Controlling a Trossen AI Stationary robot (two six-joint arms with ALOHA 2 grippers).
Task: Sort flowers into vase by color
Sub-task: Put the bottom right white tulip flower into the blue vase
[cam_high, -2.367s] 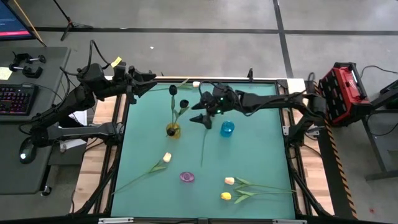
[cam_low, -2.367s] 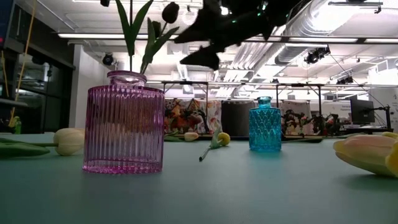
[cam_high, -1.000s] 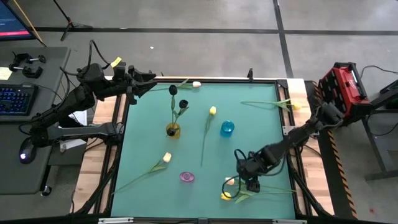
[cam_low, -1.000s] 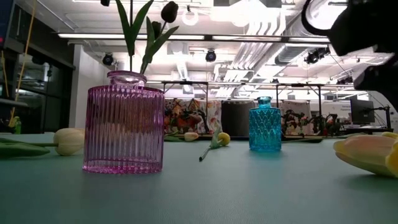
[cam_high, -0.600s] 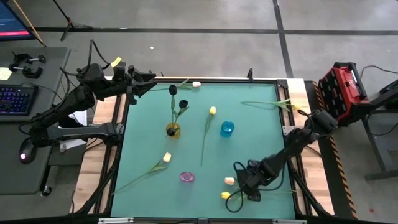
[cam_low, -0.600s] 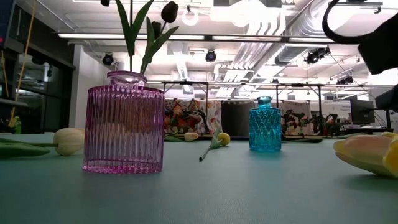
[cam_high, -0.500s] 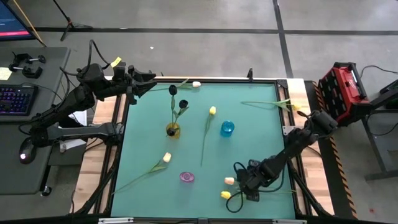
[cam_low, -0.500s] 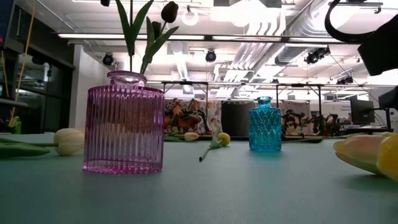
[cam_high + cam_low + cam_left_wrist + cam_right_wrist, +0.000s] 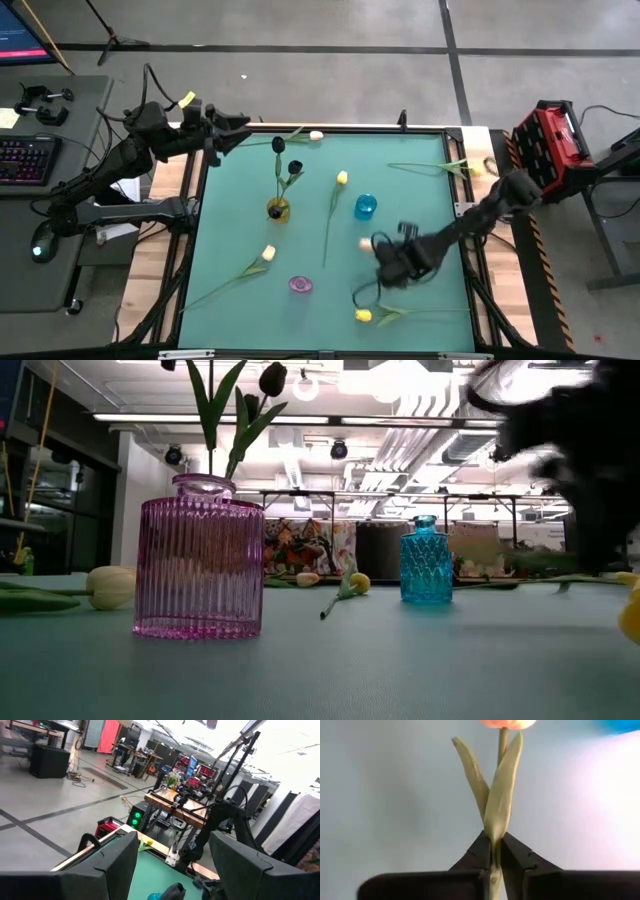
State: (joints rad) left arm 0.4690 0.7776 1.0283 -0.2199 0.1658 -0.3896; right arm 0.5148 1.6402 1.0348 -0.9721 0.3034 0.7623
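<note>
My right gripper (image 9: 388,268) hangs over the mat's near right part, shut on a cream-peach tulip (image 9: 365,243); its head (image 9: 507,722) points toward the blue vase (image 9: 366,207). A yellow tulip (image 9: 363,315) lies on the mat just nearer. The pink vase (image 9: 301,285) stands near the front; the yellow vase (image 9: 278,210) holds two black tulips (image 9: 294,167). Another yellow tulip (image 9: 341,178) and a cream one (image 9: 268,253) lie flat on the mat. My left gripper (image 9: 245,128) waits open at the far left corner. My right gripper pinches the tulip's stem (image 9: 493,851) between its two fingers, just below where the two leaves (image 9: 500,795) spring from it. The fingers come from above, slanting steeply down. The tulip is off the mat, its head ahead of the fingertips and its stem end (image 9: 356,294) trailing behind.
A cream tulip (image 9: 316,135) lies at the far edge and a yellow one (image 9: 470,168) at the far right. A red case (image 9: 550,150) stands beyond the table's right side, a desk with a keyboard (image 9: 25,160) to the left.
My right gripper dipped toward the near edge onto the cream-peach tulip beside the yellow one, shut on its stem, then rose and swung toward the far edge and the blue vase. The tulip has left the mat with it; the yellow one stayed.
</note>
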